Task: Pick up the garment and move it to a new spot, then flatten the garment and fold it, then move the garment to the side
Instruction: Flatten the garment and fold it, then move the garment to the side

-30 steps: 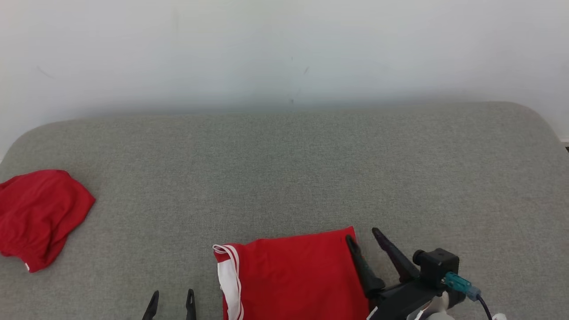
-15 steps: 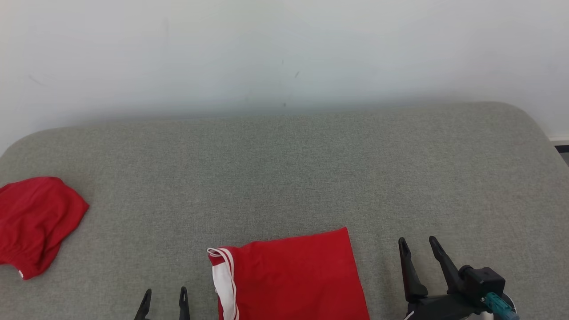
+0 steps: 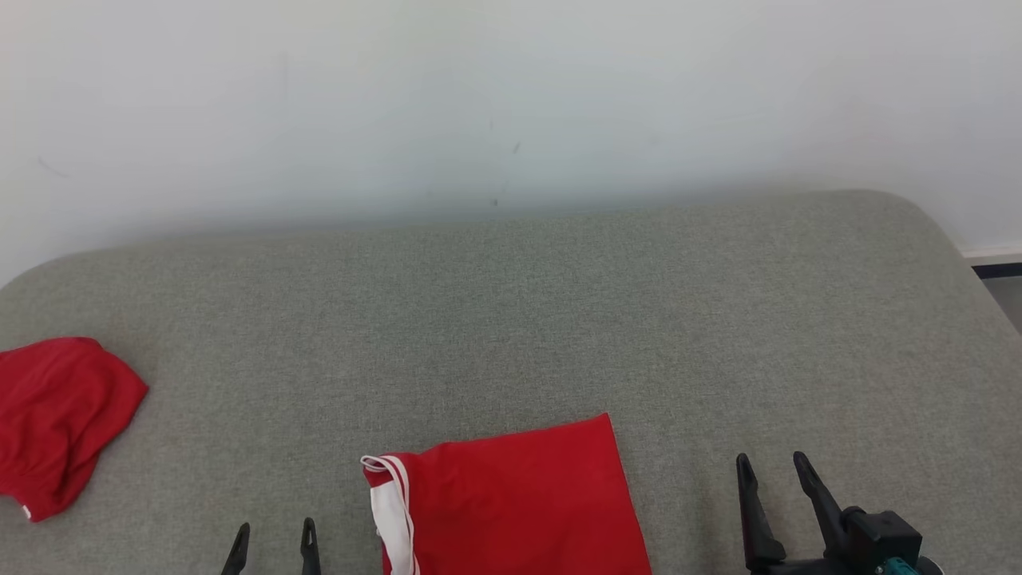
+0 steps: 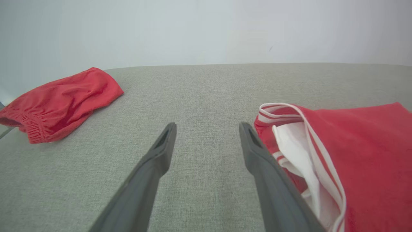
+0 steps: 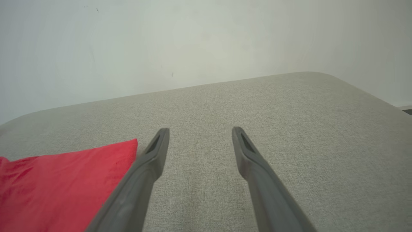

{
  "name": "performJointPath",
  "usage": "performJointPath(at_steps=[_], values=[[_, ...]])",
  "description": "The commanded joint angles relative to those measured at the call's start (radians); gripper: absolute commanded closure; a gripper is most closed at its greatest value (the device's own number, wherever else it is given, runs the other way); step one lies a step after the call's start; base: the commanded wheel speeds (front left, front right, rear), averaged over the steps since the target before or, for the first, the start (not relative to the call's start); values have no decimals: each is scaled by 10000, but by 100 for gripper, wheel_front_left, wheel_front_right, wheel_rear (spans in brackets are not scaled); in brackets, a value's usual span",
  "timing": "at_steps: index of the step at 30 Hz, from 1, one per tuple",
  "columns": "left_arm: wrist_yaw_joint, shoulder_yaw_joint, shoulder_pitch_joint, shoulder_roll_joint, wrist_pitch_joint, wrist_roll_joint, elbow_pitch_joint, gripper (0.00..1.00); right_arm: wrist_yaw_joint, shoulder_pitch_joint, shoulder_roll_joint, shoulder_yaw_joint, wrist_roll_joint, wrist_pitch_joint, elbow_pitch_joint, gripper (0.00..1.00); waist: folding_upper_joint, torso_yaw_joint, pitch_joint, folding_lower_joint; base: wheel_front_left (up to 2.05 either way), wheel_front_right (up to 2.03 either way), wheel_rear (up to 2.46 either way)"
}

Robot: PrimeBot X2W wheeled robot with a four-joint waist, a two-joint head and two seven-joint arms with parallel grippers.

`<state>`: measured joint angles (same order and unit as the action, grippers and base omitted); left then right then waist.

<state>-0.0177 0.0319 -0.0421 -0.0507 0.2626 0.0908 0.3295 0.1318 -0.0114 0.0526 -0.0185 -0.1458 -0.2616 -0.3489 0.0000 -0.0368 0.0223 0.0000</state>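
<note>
Jaws apart, garment [image 3: 519,503] flat, left wrist: lining [image 4: 293,145]

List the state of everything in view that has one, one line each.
striped red garment: folded, lying flat, not held
plain red garment: crumpled in a heap at the far left, not held
left gripper: fingers open, empty, just left of the striped garment
right gripper: fingers open, empty, off to the right of the striped garment
</note>
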Motion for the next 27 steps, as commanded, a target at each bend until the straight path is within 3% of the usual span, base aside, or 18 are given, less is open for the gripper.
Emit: performJointPath(at_steps=[1,27], values=[[13,-22,-198,3,30,-58,-73,0,-25,125,-27,2,195,-40,85,0,0,-22,32,0,0,0,0],[75,-40,-532,5,30,-60,-381,0,-25,445,-27,385,139,-41,-24,0,0,27,258,0,0,0,0]])
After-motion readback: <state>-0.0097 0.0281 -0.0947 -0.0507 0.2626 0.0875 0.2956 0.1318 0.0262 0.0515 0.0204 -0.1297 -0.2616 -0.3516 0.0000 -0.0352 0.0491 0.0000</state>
